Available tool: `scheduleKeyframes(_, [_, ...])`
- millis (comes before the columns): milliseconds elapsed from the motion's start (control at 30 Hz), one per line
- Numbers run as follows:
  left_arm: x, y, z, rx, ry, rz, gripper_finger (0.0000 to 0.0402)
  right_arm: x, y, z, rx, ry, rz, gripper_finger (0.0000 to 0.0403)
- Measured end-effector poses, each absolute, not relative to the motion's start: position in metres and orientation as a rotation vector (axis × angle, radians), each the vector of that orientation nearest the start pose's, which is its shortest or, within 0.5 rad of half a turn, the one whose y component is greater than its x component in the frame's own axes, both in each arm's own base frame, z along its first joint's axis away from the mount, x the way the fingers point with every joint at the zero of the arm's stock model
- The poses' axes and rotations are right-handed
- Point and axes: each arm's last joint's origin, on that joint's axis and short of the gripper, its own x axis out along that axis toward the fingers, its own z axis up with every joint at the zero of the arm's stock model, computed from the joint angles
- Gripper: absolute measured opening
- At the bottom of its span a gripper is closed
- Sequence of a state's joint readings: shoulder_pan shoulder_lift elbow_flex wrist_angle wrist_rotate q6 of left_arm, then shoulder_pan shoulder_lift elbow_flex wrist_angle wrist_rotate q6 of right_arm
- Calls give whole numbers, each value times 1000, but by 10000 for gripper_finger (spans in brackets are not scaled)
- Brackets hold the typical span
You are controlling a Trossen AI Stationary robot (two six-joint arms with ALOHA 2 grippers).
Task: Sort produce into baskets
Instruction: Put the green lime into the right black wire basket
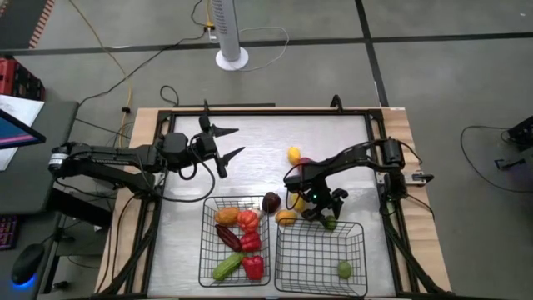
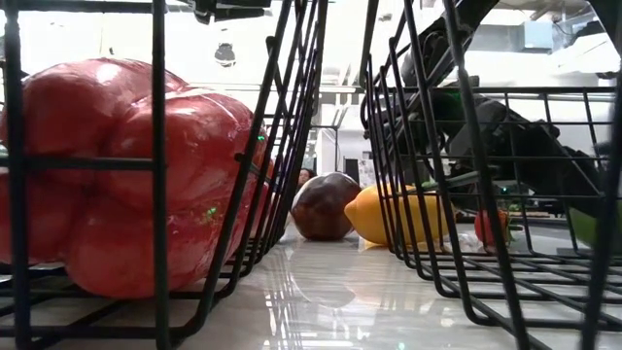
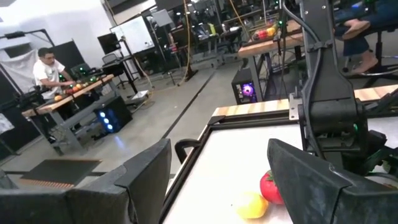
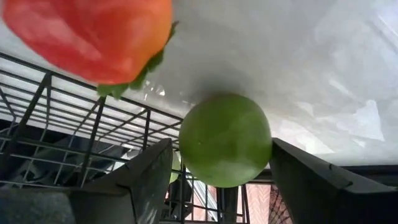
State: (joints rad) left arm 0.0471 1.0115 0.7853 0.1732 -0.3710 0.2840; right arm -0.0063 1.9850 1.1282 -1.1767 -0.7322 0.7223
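I've got the left basket (image 1: 204,250) mostly filled, right basket (image 1: 360,258) holding one lime; right gripper (image 4: 217,155) open around another lime (image 4: 225,140), left gripper (image 1: 231,142) open and empty, several pieces still on the table (image 1: 333,142).

A robotics lab or workshop — bare concrete floor (image 1: 433,83) with taped lines and loose cables; a white tower fan (image 1: 231,33) beside the table; further wooden benches (image 3: 68,93) with a person (image 3: 46,65) seated at one; a whiteboard (image 3: 134,34), a lit computer tower (image 3: 247,92) and hanging cords behind.
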Motion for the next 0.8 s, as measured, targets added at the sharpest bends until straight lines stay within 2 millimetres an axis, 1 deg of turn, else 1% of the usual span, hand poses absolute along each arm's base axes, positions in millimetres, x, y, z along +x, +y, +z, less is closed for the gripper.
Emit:
scheduleKeyframes(133, [226, 21, 325, 288, 116, 407, 254, 292, 19, 119, 1186, 2094, -272, 278])
scheduleKeyframes(333, [226, 21, 325, 286, 117, 408, 254, 282, 19, 113, 1201, 2134, -298, 249])
scheduleKeyframes(467, [226, 21, 325, 285, 116, 408, 254, 280, 17, 111, 1202, 2131, -291, 233])
scheduleKeyframes(633, [226, 21, 325, 285, 116, 409, 254, 280, 15, 111, 1202, 2128, -288, 228])
scheduleKeyframes(800, [226, 21, 325, 285, 115, 410, 254, 277, 7, 113, 1194, 2143, -283, 227])
